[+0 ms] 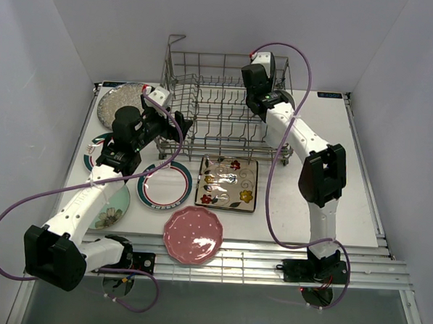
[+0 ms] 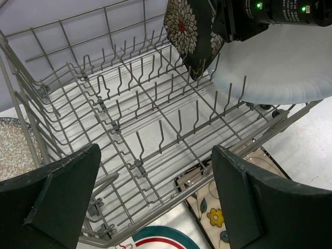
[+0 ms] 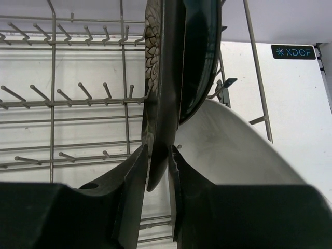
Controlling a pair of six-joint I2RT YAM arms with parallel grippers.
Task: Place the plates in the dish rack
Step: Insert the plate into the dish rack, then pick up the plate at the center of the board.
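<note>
Behind black floral plate (image 2: pixel 187 26), white plate (image 2: pixel 290 67) half-hidden

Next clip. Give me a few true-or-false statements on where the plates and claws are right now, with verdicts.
1. The left claw is open and holds nothing. True.
2. The right claw has the black floral plate edge-on between its fingers. True.
3. The pink scalloped plate stands in the dish rack. False: it lies flat on the table, in front of the rack.
4. The left claw grips the cream floral square plate. False: that plate lies flat on the table, untouched.
</note>
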